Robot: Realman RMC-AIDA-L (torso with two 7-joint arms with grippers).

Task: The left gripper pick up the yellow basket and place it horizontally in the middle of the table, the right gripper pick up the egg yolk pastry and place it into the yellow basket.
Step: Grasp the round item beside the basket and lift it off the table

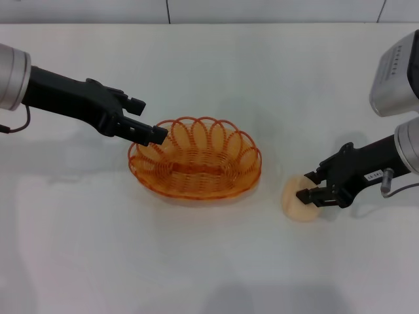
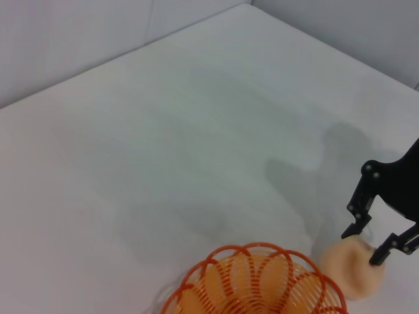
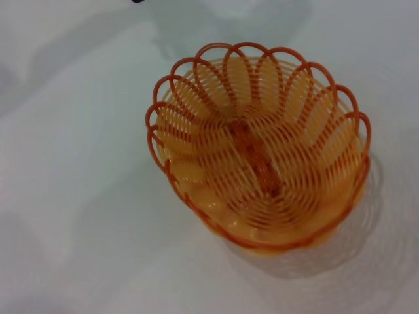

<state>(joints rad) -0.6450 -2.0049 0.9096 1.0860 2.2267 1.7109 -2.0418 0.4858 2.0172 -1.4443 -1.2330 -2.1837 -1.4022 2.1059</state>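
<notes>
Looking down from the head view, the yellow basket (image 1: 195, 159) sits mid-desk (image 1: 209, 72), lengthwise, ready to receive; the left hand (image 1: 145, 118), fully parted and holding nothing, hovers at its ten o'clock rim. At four o'clock, the right hand (image 1: 313, 188) straddles the egg yolk pastry (image 1: 300, 200) for pickup; its white label is unreadable. Left wrist view: right hand's fingers (image 2: 357, 226) flank the pastry. Right wrist view: basket empty.

My left gripper (image 1: 149, 129) reached in from the left with its arm slanting down, fingers parted and angled down. My right gripper (image 1: 310, 186) came in low from the right, wrist tipped downward, its two fingers (image 2: 357, 222) partly closed, tips pointing down.
</notes>
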